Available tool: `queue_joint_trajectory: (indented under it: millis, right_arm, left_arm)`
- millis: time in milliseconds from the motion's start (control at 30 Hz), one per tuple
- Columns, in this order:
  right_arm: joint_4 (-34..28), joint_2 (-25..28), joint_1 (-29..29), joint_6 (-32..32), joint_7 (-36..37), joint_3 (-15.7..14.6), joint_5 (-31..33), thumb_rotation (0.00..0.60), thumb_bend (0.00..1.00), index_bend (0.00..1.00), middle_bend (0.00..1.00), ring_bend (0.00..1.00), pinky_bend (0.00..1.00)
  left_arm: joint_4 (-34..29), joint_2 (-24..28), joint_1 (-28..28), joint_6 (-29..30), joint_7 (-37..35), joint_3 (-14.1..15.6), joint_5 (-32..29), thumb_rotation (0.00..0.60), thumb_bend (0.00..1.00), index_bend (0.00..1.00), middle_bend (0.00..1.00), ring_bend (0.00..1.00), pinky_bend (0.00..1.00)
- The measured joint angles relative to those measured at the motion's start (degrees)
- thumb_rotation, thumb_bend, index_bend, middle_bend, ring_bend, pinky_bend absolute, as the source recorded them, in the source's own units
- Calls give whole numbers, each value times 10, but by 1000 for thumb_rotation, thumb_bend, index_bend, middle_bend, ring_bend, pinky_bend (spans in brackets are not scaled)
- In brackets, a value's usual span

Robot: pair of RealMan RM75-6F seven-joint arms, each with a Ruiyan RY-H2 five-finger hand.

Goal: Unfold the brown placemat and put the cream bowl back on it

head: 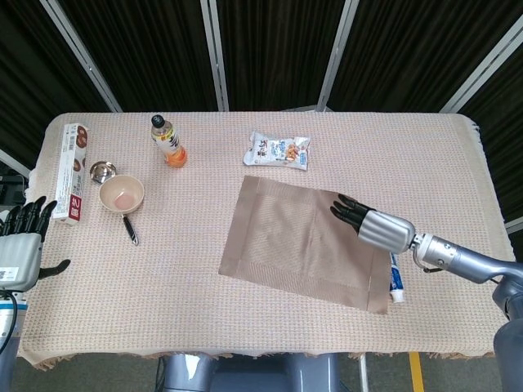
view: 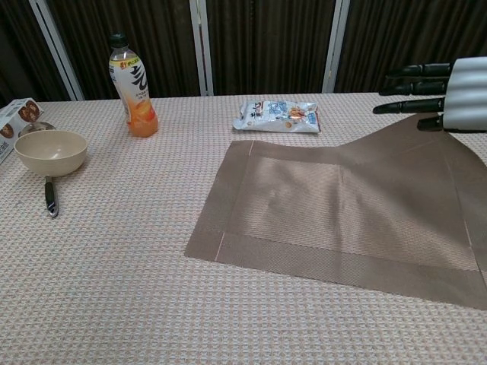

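The brown placemat (head: 302, 241) lies spread open on the tablecloth right of centre, its long side running across the table (view: 335, 205). Its far right corner is raised off the cloth up to my right hand (head: 368, 222), which pinches that corner (view: 434, 91). The cream bowl (head: 121, 193) stands upright at the left of the table, well apart from the mat (view: 50, 152). My left hand (head: 20, 241) hangs beyond the table's left edge with its fingers spread, holding nothing.
An orange drink bottle (head: 168, 140) and a snack packet (head: 277, 151) stand behind the mat. A long box (head: 73, 170), a small metal cup (head: 101, 171) and a black-handled utensil (head: 131, 229) surround the bowl. A toothpaste tube (head: 395, 278) lies at the mat's right edge.
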Motion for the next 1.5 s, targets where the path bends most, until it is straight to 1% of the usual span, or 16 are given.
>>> queue_joint_trajectory:
  millis: [33,100,200,267,400,500,633,700,733,767,867,933,1033,1133,1233,1500]
  right_arm:
    - [5,-3,0,-3,1,5,9,600,46,0,0,0,0]
    - [6,-5,-2,-7,8,13,25,600,0,0,0,0,0]
    - [-4,-7,-12,-12,30,33,61,600,0,0,0,0,0]
    - [-25,-6,-24,-15,55,52,94,600,0,0,0,0,0]
    - [-93,6,-54,-20,93,85,165,600,0,0,0,0,0]
    - [-162,24,-80,-27,116,105,204,600,0,0,0,0,0]
    - [-278,63,-121,-36,152,122,253,600,0,0,0,0,0]
    - [-342,90,-139,-39,157,124,271,600,0,0,0,0,0]
    - [-402,113,-155,-41,157,125,286,600,0,0,0,0,0]
    - [-427,123,-161,-42,156,125,293,600,0,0,0,0,0]
    - [-554,170,-196,-41,148,124,324,600,0,0,0,0,0]
    - [-639,201,-223,-35,136,122,344,600,0,0,0,0,0]
    - [-741,238,-264,-21,109,115,369,600,0,0,0,0,0]
    - [-808,260,-307,2,79,107,388,600,0,0,0,0,0]
    - [-829,256,-333,30,63,99,391,600,0,0,0,0,0]
    - [-816,226,-352,42,31,91,380,600,0,0,0,0,0]
  left_arm:
    - [1,-1,0,-2,0,0,-1,600,0,0,0,0,0]
    - [4,-2,-2,-4,1,1,-1,600,0,0,0,0,0]
    - [5,-4,-3,-5,-1,2,3,600,0,0,0,0,0]
    - [6,-4,-3,-6,-4,3,8,600,0,0,0,0,0]
    - [9,-7,-6,-8,-11,6,25,600,0,0,0,0,0]
    - [13,-9,-9,-8,-19,9,43,600,0,0,0,0,0]
    - [19,-14,-19,-11,-36,13,83,600,0,0,0,0,0]
    - [30,-19,-32,-15,-51,17,122,600,0,3,0,0,0]
    - [37,-22,-39,-19,-60,18,140,600,0,13,0,0,0]
    - [48,-27,-52,-27,-71,20,164,600,0,20,0,0,0]
    - [74,-45,-91,-57,-93,23,213,600,1,44,0,0,0]
    - [92,-62,-116,-82,-110,25,230,600,1,59,0,0,0]
    - [122,-95,-151,-121,-133,28,245,600,5,77,0,0,0]
    - [149,-129,-175,-149,-140,31,255,600,7,98,0,0,0]
    - [175,-162,-194,-174,-144,34,259,600,24,126,0,0,0]
    - [265,-253,-231,-205,-168,41,265,600,31,160,0,0,0]
